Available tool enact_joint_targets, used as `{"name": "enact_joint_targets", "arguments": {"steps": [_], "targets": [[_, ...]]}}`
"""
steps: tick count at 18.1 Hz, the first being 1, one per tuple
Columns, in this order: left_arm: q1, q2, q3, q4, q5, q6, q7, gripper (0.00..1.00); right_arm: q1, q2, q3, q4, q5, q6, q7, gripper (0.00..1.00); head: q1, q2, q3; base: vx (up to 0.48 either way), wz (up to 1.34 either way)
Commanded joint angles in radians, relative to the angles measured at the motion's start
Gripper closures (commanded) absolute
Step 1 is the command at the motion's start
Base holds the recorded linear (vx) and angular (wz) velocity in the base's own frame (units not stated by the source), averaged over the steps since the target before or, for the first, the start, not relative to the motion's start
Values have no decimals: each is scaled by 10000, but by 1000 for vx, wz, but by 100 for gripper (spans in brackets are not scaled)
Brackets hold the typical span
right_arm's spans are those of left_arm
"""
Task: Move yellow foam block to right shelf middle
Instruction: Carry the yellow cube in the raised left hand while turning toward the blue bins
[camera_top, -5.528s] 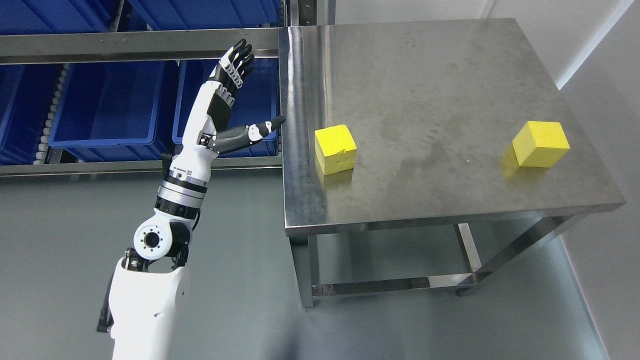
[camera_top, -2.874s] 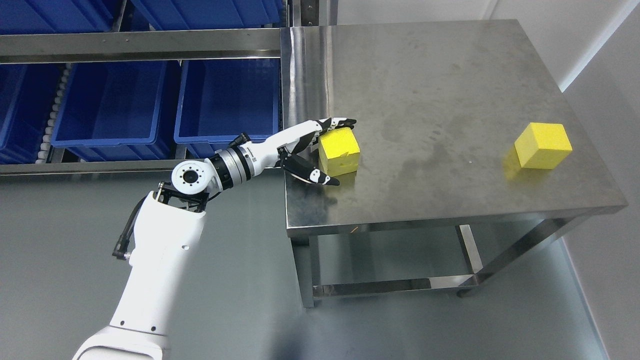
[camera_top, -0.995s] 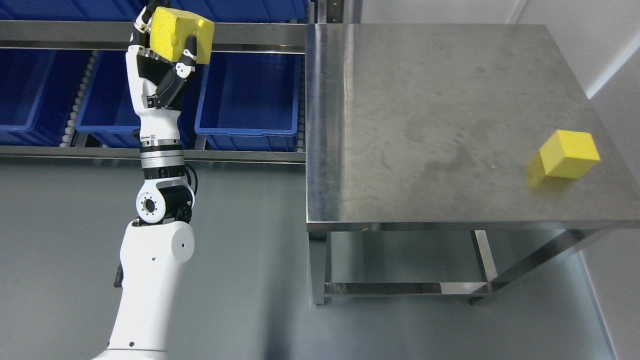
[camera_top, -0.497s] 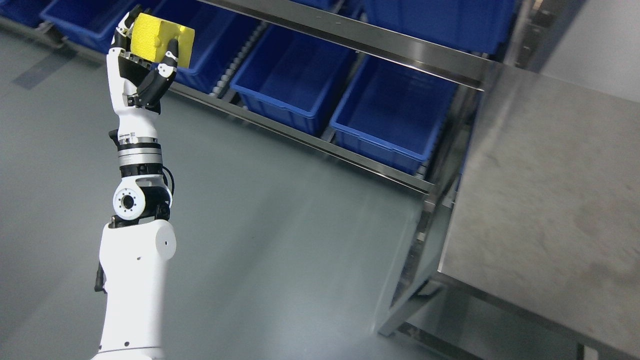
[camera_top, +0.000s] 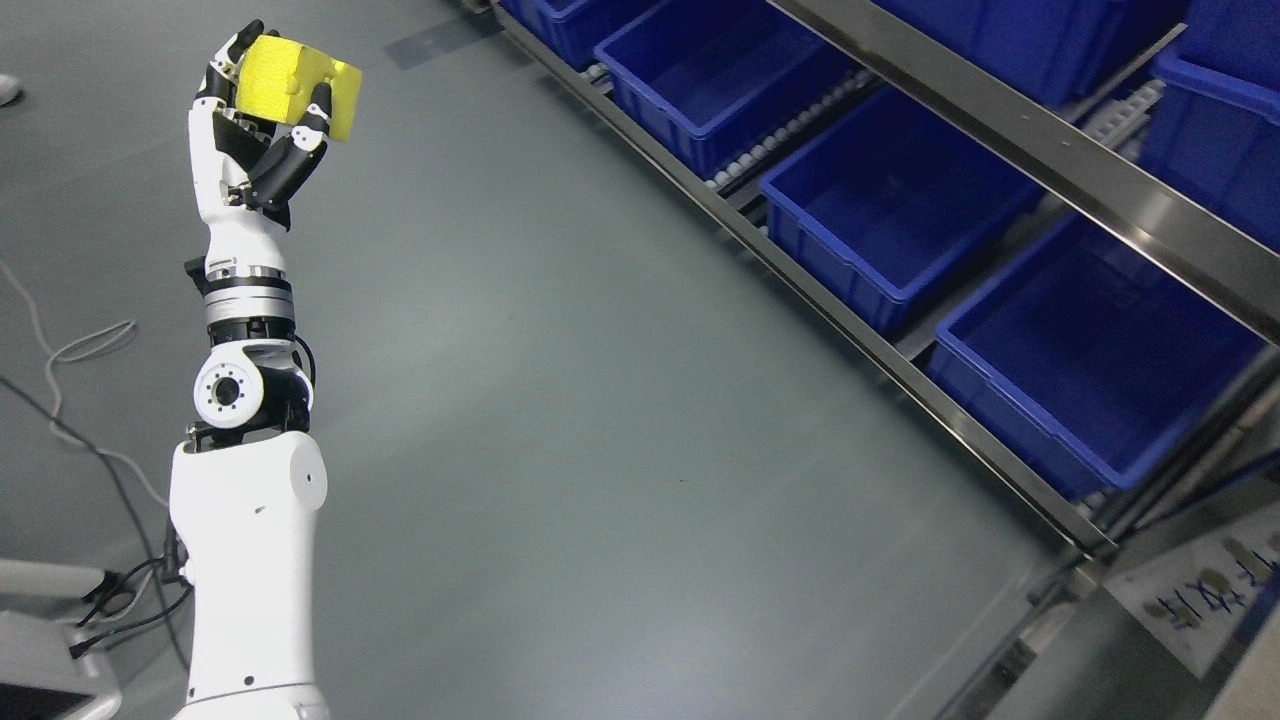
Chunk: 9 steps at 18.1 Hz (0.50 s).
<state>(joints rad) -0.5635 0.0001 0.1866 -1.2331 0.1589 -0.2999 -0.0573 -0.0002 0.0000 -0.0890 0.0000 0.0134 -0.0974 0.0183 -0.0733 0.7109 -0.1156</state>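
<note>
Nearest us, our left arm rises from the bottom edge at the lower left, standing almost upright over the grey floor. Loose cables trail across the floor beside it. At the arm's top, our left hand has its fingers clasped around the yellow foam block, held high in the air. Farther off to the right, blue bins sit in a row on the steel shelf rack.
</note>
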Motion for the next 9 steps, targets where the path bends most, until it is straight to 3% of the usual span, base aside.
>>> {"name": "enact_joint_targets", "arguments": {"steps": [1,9], "targets": [[5,174,481,-154,-270,7,-10,69,-13,-175,0,-174,-134,7,1,0,0,0,0,110,682],[450,174,741,-692,-270,-23,-71,69,-13,-175,0,-174,-134,7,1,0,0,0,0,140,583]]}}
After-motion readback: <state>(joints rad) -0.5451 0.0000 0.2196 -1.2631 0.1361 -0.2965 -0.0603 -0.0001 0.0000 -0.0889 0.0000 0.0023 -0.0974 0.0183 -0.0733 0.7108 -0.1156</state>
